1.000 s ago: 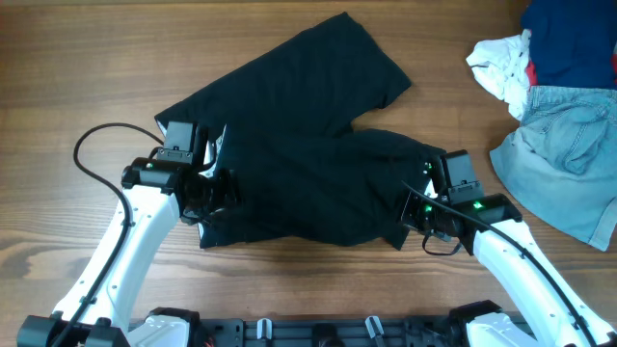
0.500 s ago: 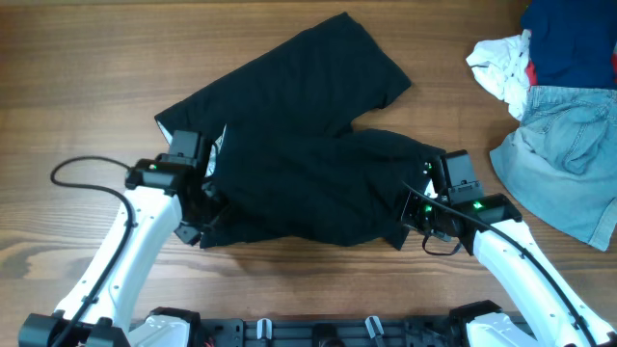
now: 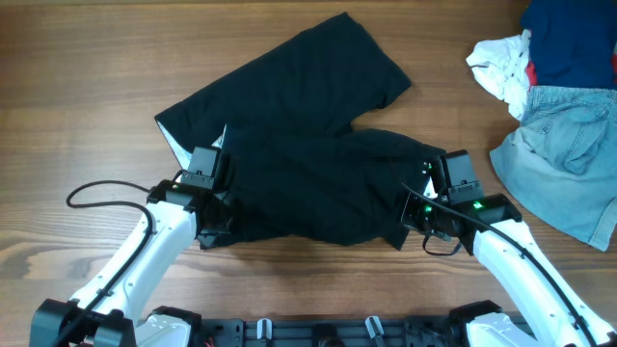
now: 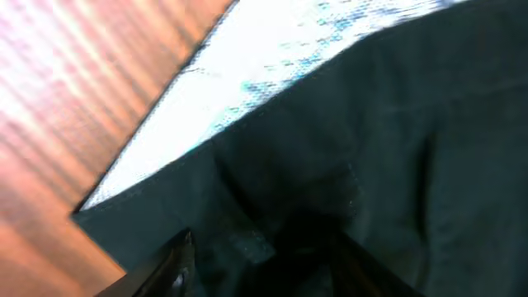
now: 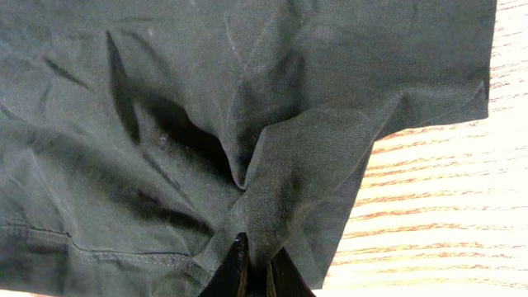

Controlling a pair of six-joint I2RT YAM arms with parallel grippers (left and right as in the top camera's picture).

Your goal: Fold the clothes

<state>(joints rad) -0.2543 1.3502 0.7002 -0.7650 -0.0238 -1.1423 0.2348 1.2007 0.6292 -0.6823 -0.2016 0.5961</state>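
Black clothes point(image 3: 299, 116) lie spread on the bench point(image 3: 87, 67), no neat fold yet by my reckoning; right jaws pinch shut on the fabric, left jaws over the waistband point(image 4: 280, 49), grip impossible to tell

Overhead view we read as fixed high, looking straight down on the whole worktop point(image 3: 87, 58). Left wrist view sits very near, angled onto an edge of the black garment point(image 4: 396, 165) and bare wood. Right wrist view looks past the right end effector point(image 5: 257, 271) at the hem, close. All three share that garment.
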